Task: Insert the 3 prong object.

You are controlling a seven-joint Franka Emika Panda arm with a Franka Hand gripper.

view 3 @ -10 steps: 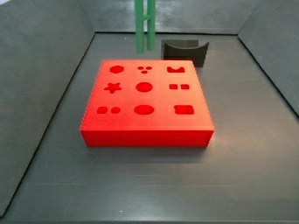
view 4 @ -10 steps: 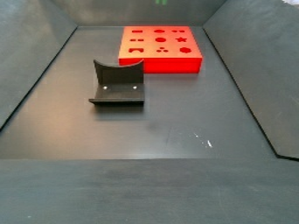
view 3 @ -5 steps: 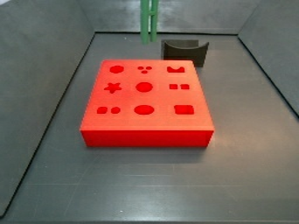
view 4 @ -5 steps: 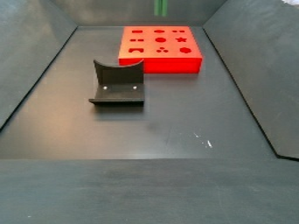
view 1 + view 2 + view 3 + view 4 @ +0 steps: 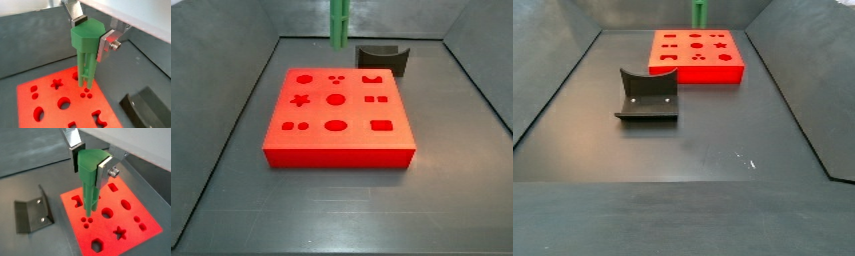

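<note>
My gripper [image 5: 92, 34] is shut on the head of the 3 prong object [image 5: 85, 55], a bright green stick of thin parallel rods that hangs upright. It shows the same way in the wrist view [image 5: 90, 178], with the gripper [image 5: 91, 162] on its head. The rod tips hang above the red block [image 5: 48, 100], near its three small round holes [image 5: 85, 92], and stay apart from it. In both side views only the green stick shows [image 5: 339, 25] [image 5: 700, 12], high above the far part of the red block [image 5: 358, 112] [image 5: 707, 73]. The gripper itself is out of frame there.
The red block [image 5: 103, 230] has several shaped holes in its top. The fixture [image 5: 647, 97], a dark L-shaped bracket, stands on the dark floor beside the block; it also shows in four views [image 5: 382, 60] [image 5: 30, 215] [image 5: 147, 107]. Grey walls enclose the floor.
The green stick has shifted a little towards the fixture side. More of its length now shows below the top edge of a side view.
</note>
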